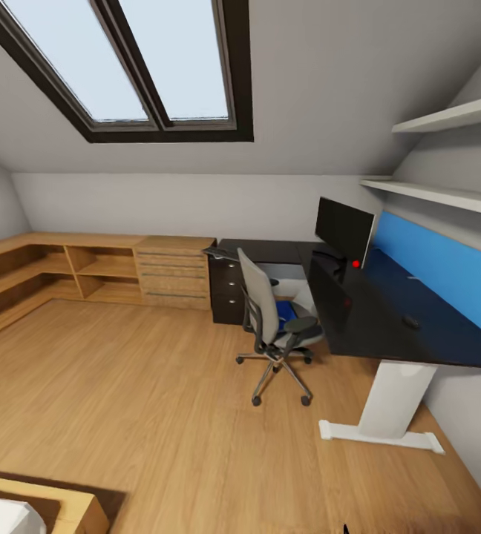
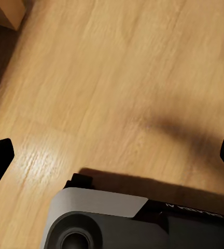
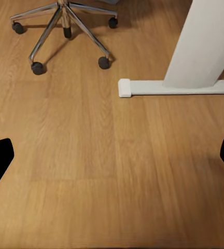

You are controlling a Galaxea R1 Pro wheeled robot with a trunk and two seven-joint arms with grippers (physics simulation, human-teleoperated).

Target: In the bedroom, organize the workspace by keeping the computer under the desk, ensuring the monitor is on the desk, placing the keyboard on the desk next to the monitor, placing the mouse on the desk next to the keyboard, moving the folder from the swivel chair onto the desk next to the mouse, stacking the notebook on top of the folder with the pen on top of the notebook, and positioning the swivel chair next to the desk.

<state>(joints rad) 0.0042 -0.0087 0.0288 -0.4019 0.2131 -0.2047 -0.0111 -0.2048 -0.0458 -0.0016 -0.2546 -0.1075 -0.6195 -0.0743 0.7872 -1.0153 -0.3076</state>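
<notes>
The black L-shaped desk (image 1: 389,319) runs along the right wall. The black monitor (image 1: 343,227) stands on its far part, and the small black mouse (image 1: 411,322) lies on its near part. The swivel chair (image 1: 274,315) stands on the floor in front of the desk with the blue folder (image 1: 286,310) on its seat. A slim grey flat thing (image 1: 220,254) lies at the desk's left end; I cannot tell what it is. My left gripper (image 2: 112,155) and right gripper (image 3: 112,155) hang open over bare wood floor. The chair's chrome base (image 3: 65,23) lies ahead of the right gripper.
The desk's white leg and foot (image 3: 195,83) stand on the floor to the right of the chair. Low light-wood shelving (image 1: 55,274) and a drawer cabinet (image 1: 174,273) line the back wall. A bed corner (image 1: 25,508) is at the near left. My own base (image 2: 107,220) shows below the left gripper.
</notes>
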